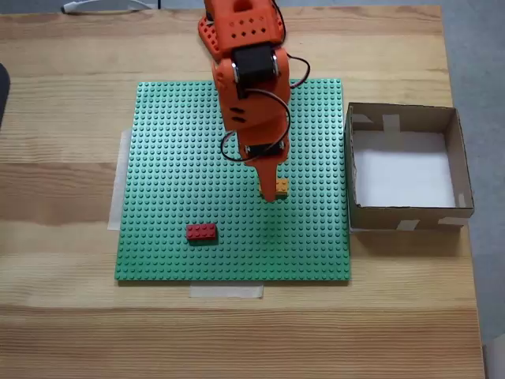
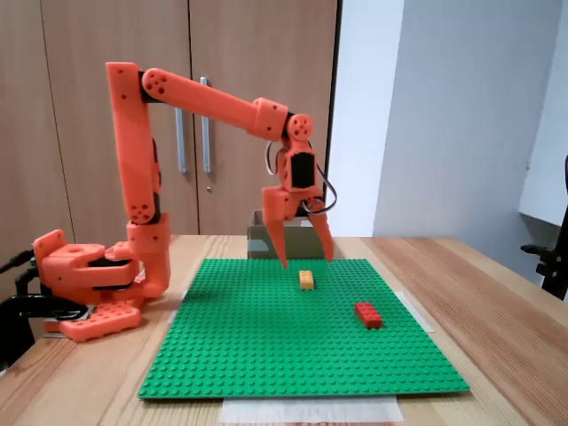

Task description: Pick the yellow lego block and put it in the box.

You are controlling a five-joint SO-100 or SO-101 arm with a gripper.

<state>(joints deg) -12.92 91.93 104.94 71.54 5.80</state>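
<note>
The yellow lego block (image 1: 282, 188) (image 2: 306, 280) lies on the green studded baseplate (image 1: 181, 158) (image 2: 257, 346), right of its middle in the top-down fixed view. My orange gripper (image 1: 272, 194) (image 2: 307, 262) hangs just above the block. Its two fingers are spread open to either side and hold nothing. From above, the arm covers part of the block. The box (image 1: 402, 215) (image 2: 260, 242), brown cardboard with a white floor, stands off the plate's right edge in the top-down fixed view. In the side fixed view it sits behind the gripper.
A red brick (image 1: 201, 232) (image 2: 368, 314) lies on the plate nearer the front in the top-down fixed view. The arm's base (image 2: 89, 284) sits at the left of the wooden table (image 1: 63, 316). Tape strips (image 1: 226, 291) hold the plate's edges.
</note>
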